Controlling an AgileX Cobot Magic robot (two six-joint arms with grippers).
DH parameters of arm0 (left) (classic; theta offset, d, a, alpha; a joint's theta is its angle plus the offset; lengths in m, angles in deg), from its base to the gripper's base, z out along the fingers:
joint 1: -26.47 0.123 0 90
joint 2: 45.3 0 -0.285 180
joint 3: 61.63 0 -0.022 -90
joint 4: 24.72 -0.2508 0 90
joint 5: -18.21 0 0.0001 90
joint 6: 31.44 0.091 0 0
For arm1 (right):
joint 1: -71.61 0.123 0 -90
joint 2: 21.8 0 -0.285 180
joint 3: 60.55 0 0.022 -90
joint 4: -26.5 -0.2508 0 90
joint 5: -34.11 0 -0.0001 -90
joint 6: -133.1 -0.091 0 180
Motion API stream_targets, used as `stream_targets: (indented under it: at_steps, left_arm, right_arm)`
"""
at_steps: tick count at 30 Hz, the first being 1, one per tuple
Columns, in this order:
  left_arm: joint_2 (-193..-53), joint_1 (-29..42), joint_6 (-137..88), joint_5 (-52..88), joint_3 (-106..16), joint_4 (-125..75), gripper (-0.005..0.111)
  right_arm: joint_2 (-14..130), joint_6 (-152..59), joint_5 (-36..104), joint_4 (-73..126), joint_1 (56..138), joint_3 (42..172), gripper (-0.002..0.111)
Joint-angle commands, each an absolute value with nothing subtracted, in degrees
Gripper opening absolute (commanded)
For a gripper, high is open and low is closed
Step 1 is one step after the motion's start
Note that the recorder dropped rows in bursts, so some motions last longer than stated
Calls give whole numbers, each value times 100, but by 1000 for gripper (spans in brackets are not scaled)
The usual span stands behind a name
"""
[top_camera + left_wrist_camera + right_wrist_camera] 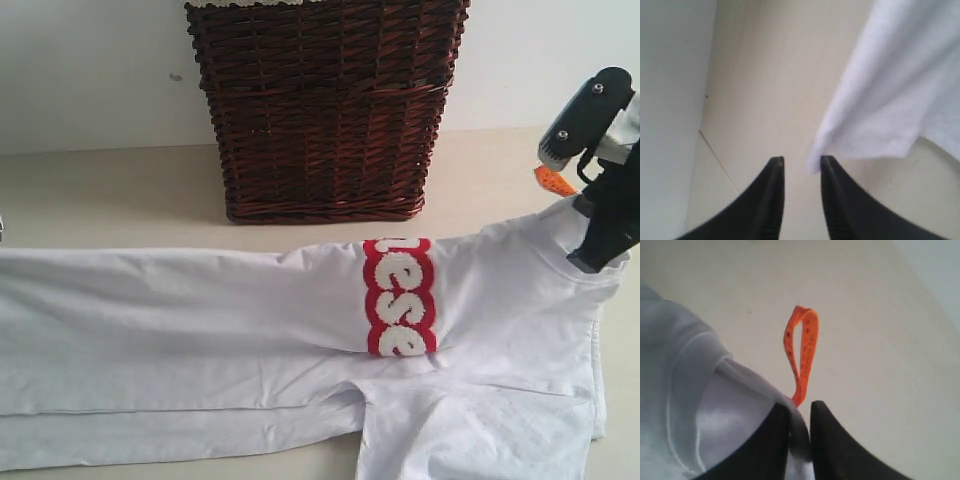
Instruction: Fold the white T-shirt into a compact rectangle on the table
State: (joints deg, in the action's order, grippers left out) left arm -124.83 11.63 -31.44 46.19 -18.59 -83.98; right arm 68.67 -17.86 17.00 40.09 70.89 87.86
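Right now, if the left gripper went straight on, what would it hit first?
Probably the loose corner of the white T-shirt, just beyond the left gripper; depth is unclear, and the table lies behind.

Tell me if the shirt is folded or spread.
Partly folded: the shirt lies as a long layered strip on the table, lettering cut at the fold, one sleeve out.

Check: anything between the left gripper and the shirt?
Nothing visible. The left gripper sits right at a corner of the shirt, over the table. The basket stands apart from the shirt.
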Motion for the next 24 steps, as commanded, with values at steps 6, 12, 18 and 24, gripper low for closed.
stream_targets:
  at_steps: [6,12,18,24]
  left_arm:
    - [-12848,1402,-6138,4525,-1907,-10627,51]
    - [-12848,1355,-6189,3262,-1907,-9576,46]
    - [-12848,498,-5913,3379,-1907,-7974,23]
    - [-12848,-682,-2554,4586,-1897,-5807,18]
  right_arm:
    - [7508,-2675,3213,4251,6764,8787,44]
    - [7415,-3662,2698,3958,6650,9008,43]
    - [7266,-3810,1554,3561,6692,9404,43]
    - [7085,-3810,1142,3242,6692,9416,43]
